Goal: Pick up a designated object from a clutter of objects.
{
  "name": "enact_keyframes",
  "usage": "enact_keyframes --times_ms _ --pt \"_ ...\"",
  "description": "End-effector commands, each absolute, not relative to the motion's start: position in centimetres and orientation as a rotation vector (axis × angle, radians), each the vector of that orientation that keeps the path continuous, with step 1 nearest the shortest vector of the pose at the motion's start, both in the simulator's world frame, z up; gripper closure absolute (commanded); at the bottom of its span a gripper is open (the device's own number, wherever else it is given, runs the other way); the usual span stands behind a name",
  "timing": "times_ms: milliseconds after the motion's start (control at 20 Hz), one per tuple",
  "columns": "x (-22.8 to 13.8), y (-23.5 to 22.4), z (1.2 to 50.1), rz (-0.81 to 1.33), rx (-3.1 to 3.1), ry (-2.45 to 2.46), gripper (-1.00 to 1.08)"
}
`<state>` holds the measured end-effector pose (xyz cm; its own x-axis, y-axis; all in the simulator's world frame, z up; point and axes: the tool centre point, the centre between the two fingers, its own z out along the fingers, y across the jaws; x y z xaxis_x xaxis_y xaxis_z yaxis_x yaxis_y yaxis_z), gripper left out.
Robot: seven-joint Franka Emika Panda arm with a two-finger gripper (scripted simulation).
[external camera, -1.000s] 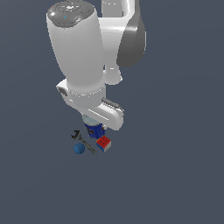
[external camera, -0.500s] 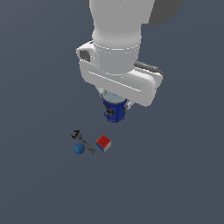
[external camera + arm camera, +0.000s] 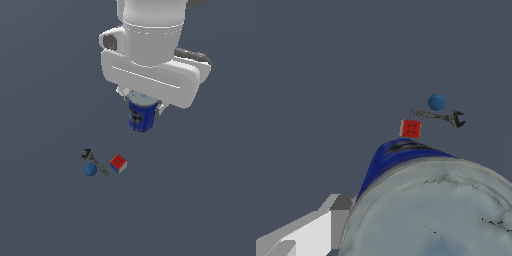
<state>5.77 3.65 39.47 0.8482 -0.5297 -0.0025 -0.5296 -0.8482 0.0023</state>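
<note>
Blue cylindrical can with a pale silvery-grey lid and dark label hangs clear of the dark grey bench, tucked under the white arm's wrist, with the fingers clamped on its upper part. Its lid fills the lower right of the wrist view, close to the lens. Below and toward the exterior view's left, the other items lie on the bench: a red, white and blue puzzle cube, a dark grey metal wrench just beside it, and a small plain blue ball touching the wrench.
</note>
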Motion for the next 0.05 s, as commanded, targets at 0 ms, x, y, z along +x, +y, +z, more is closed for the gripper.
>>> enact_keyframes --times_ms 0 --pt "5.85 3.65 39.69 0.000 3.019 -0.867 1.08"
